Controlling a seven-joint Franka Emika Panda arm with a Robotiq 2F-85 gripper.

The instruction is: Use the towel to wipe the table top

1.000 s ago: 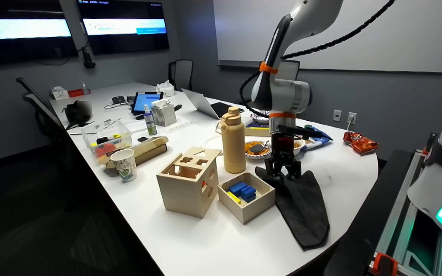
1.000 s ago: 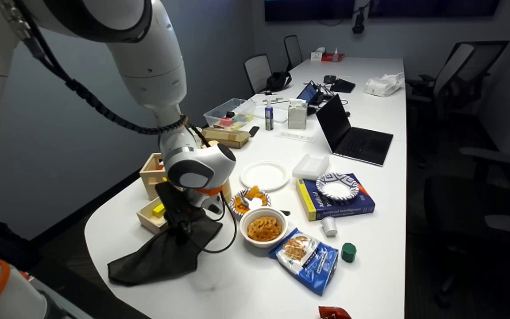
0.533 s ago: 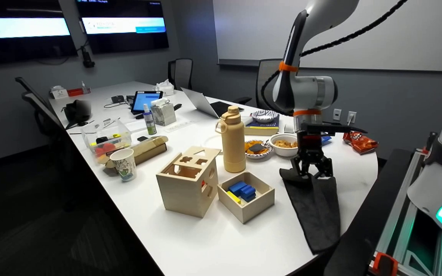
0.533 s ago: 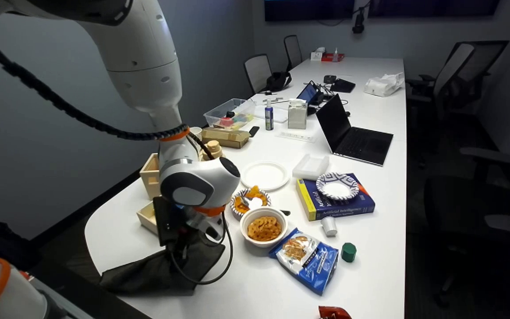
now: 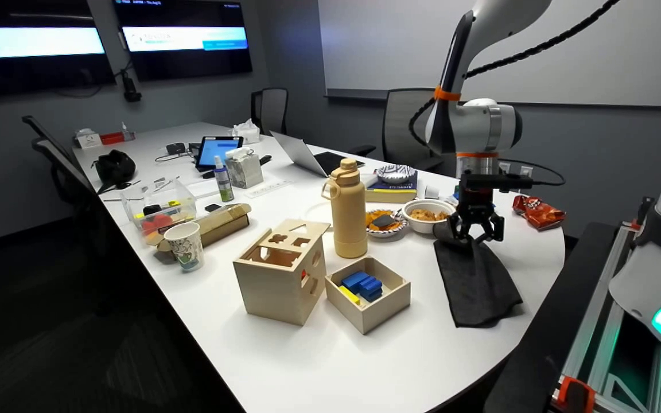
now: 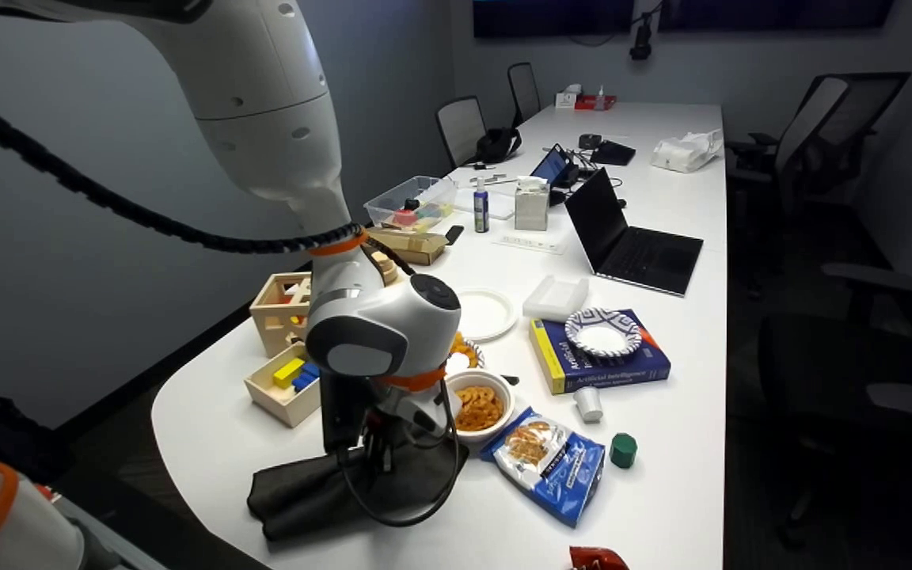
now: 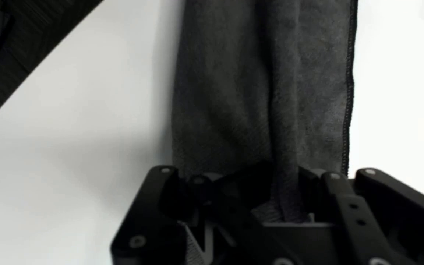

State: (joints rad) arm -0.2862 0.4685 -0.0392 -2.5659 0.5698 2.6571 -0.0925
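A black-grey towel [image 5: 477,289] lies on the white table top [image 5: 319,367], trailing from my gripper toward the rounded table end. It also shows in an exterior view [image 6: 305,499] and fills the middle of the wrist view [image 7: 226,92]. My gripper [image 5: 475,236] points down, low over the table, with a fold of the towel pinched between its fingers. In the wrist view the fingers [image 7: 285,184] press on this bunched fold, and the rest of the cloth spreads ahead. The arm partly hides the gripper in an exterior view [image 6: 381,455].
A white snack bowl [image 6: 478,405] stands close beside the gripper. A blue snack bag [image 6: 549,467], a red bag [image 5: 539,213], an open wooden box with blocks [image 5: 368,312], a wooden shape sorter [image 5: 276,289] and a tan bottle [image 5: 349,215] stand around. The table edge curves near the robot base.
My gripper has moved away from the wooden box and alongside the snack bowl, dragging the towel with it. The towel's trailing end has slid in from the table edge.
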